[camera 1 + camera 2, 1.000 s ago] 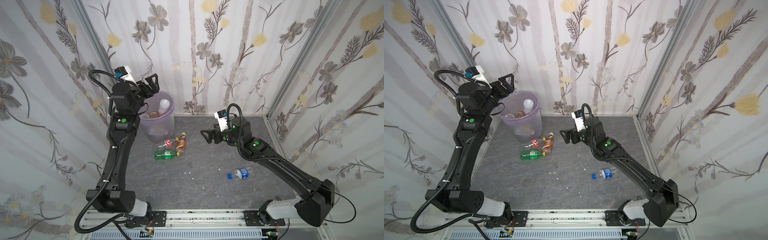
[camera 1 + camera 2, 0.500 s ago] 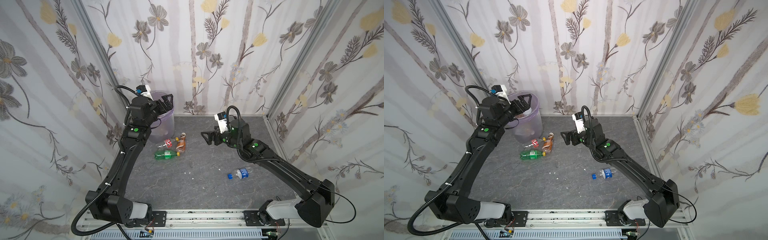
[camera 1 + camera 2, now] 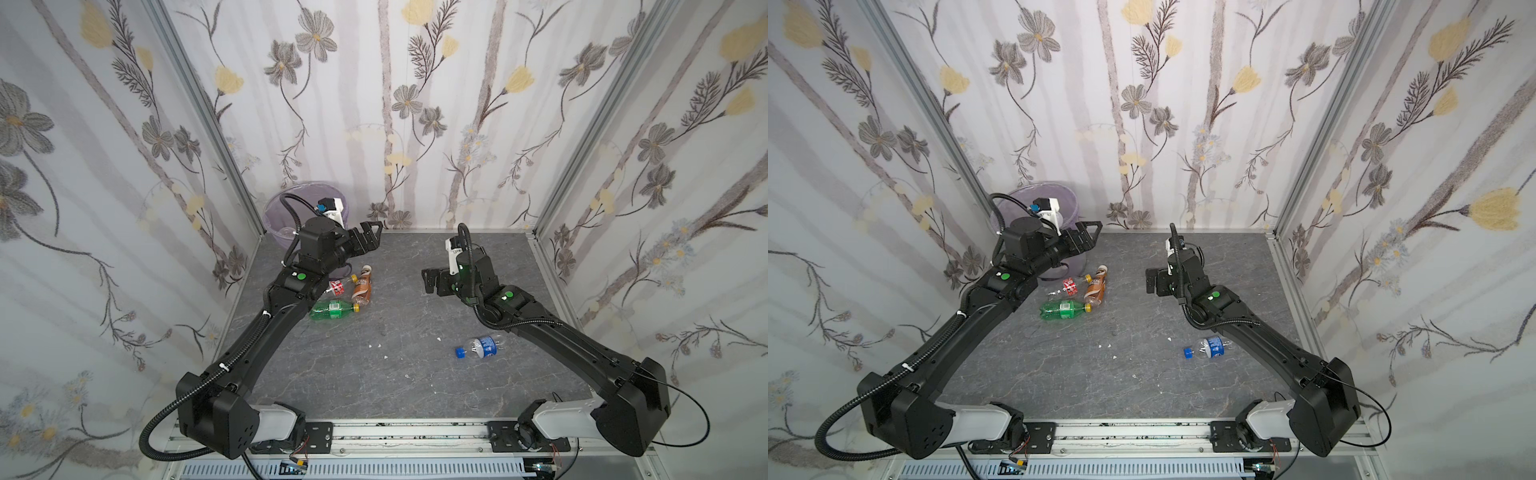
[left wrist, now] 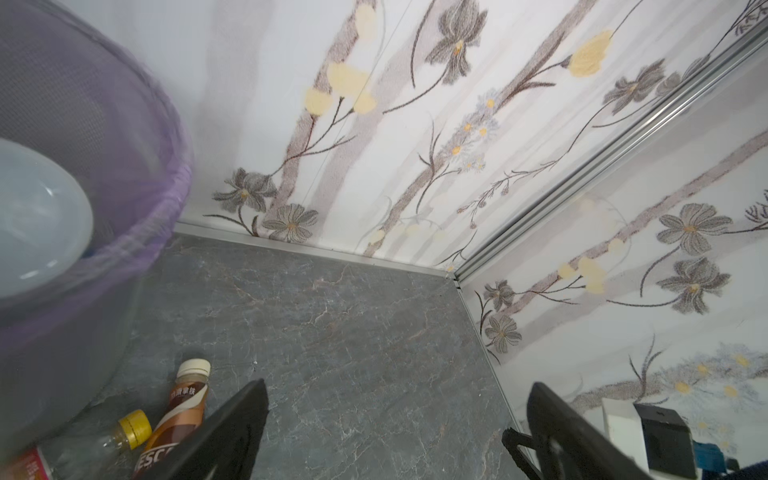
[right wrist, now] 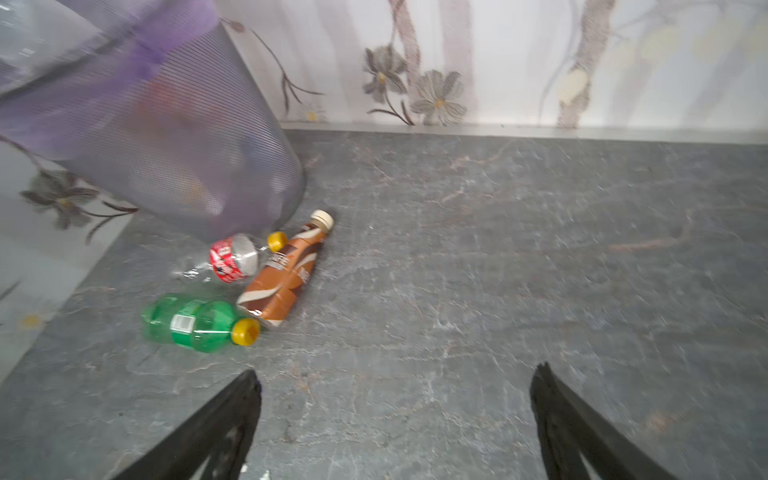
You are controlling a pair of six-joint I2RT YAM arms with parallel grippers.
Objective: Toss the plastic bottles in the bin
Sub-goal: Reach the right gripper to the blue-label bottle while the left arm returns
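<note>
Four plastic bottles are out on the grey surface (image 3: 374, 386). Three of them bunch up left of centre in both top views, right at the foot of the bin (image 3: 272, 216):
- a green bottle (image 3: 332, 309)
- a brown coffee bottle (image 3: 361, 286), with its base up against the green one's yellow cap end
- a squashed clear bottle with a red label (image 3: 337, 286), wedged between the brown one and the bin wall

I can't tell if that last one actually touches the bin. The fourth, a blue-label bottle (image 3: 482, 347), lies alone lower right of centre, just beside the right arm (image 3: 540, 328). The bin sits at the upper left corner of the surface, and the left wrist view shows a pale frosted bottle (image 4: 37, 216) inside it.

The left pincer (image 3: 369, 237) is spread wide and empty, hovering just right of the bin. The right pincer (image 3: 432, 282) is spread wide too, nothing in it, and points at the cluster from mid-frame.

What worries me:
- **Cluster:** those three are packed together, so going for one probably nudges the others, and round bottles roll.
- **Bin:** the red-label one is so tight to the bin that a finger digging in could shove or tip that light thing.
- **Arms:** the left arm (image 3: 291, 307) hangs over the same patch the right pincer faces, so they could clash.
- **Blue bottle:** it lies so close to the right arm that a swing could kick it away.
</note>
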